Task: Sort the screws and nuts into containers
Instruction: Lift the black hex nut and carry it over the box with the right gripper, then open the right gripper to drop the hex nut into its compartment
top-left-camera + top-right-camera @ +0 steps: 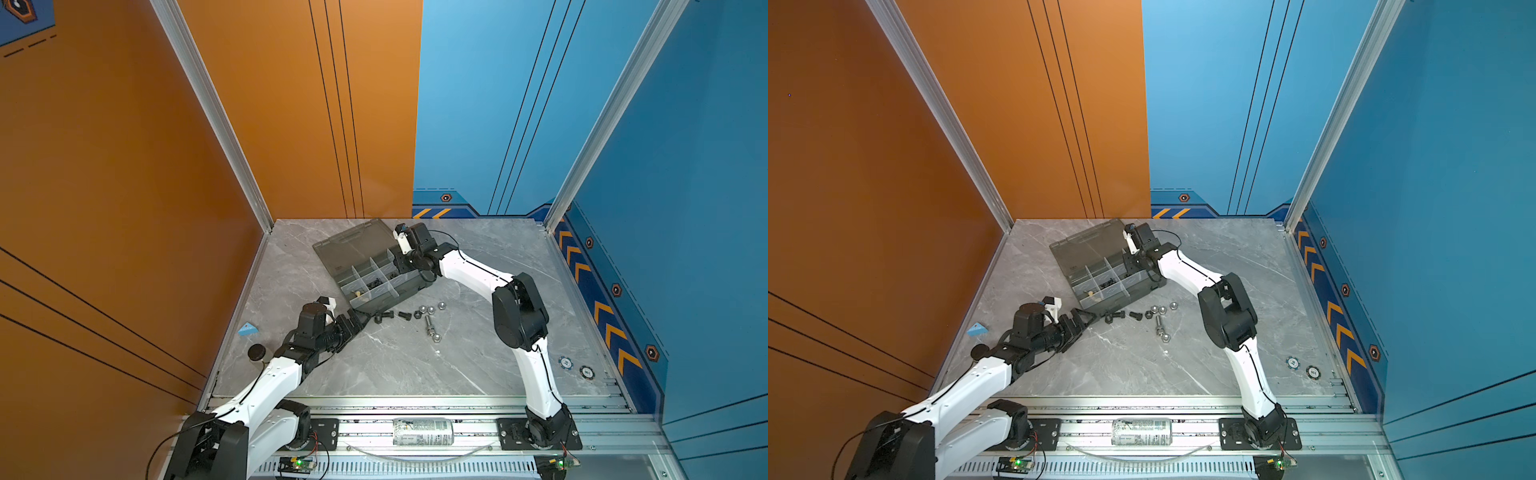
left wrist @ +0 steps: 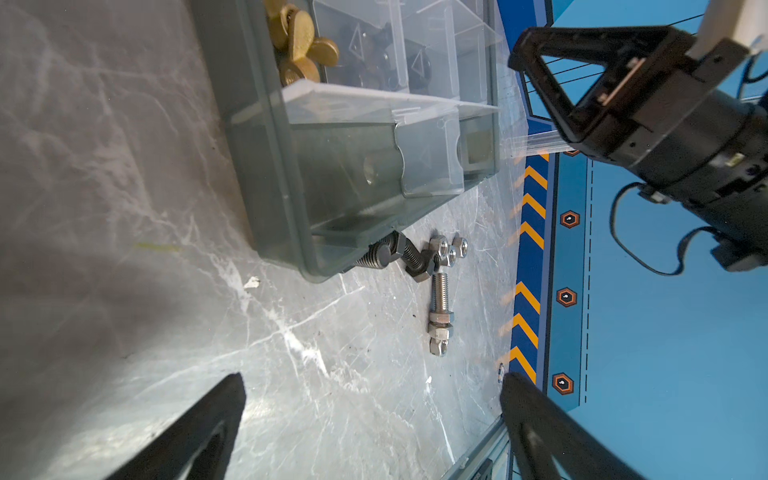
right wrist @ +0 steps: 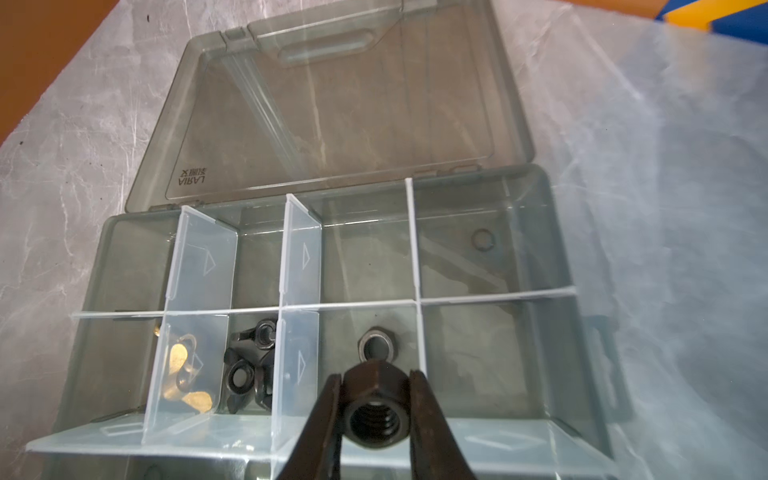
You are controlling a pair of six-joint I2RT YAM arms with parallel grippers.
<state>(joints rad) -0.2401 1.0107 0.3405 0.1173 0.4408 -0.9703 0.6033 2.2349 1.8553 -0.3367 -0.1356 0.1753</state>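
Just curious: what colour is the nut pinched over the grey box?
Dark, nearly black. The nut shows best in the right wrist view.

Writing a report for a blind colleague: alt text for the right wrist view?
The right claw grips a black hex nut over the open grey organizer box, above a compartment holding another black nut. Neighbouring compartments hold black wing nuts and brass pieces.

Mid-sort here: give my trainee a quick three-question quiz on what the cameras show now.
1. True or false: the right gripper is shut on a black nut.
2. The lid of the organizer box is: A shut, B open, C missing.
3. Fill in: the left gripper is ___.
Key: 1 true; 2 B; 3 open.
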